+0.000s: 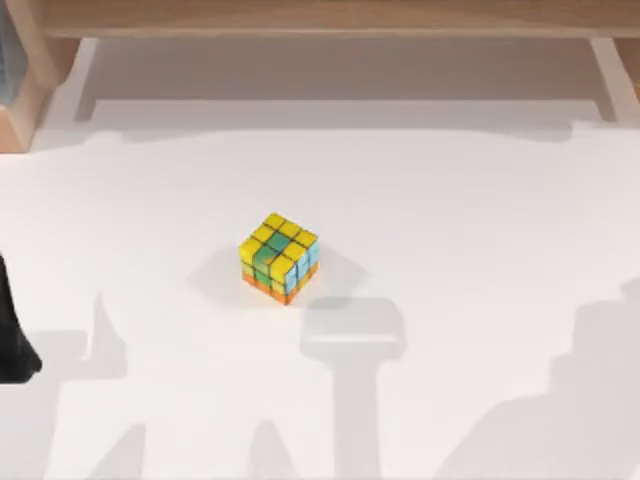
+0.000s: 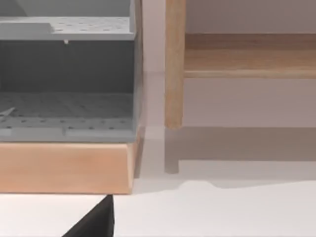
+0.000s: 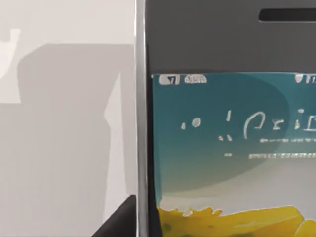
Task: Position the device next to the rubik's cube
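The white desk (image 1: 480, 220) is big, and the rubik's cube (image 1: 279, 257) sits in its middle. My right wrist view shows the phone (image 3: 222, 148) very close. My right hand grips it. I think it must go beside the cube next.
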Controlling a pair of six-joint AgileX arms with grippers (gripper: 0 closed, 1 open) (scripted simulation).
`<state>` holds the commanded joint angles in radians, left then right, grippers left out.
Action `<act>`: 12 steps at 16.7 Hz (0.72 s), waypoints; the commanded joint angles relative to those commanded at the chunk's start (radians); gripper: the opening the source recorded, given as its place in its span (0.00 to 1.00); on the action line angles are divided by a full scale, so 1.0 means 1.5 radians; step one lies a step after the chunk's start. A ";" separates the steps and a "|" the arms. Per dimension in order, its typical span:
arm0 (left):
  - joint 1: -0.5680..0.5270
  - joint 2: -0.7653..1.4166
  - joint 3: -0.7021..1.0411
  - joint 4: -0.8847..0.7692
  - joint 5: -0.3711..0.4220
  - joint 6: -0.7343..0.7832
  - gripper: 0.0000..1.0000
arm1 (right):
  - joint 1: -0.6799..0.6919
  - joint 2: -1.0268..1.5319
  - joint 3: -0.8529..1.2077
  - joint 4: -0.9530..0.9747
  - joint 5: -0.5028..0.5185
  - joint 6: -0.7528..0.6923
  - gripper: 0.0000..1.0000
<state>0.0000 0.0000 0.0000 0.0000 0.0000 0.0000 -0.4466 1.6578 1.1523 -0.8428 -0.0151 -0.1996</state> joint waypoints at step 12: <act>0.000 0.000 0.000 0.000 0.000 0.000 1.00 | 0.418 0.217 0.335 -0.158 0.012 0.331 0.00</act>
<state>0.0000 0.0000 0.0000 0.0000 0.0000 0.0000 0.1809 1.9833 1.6541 -1.0802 0.0030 0.2962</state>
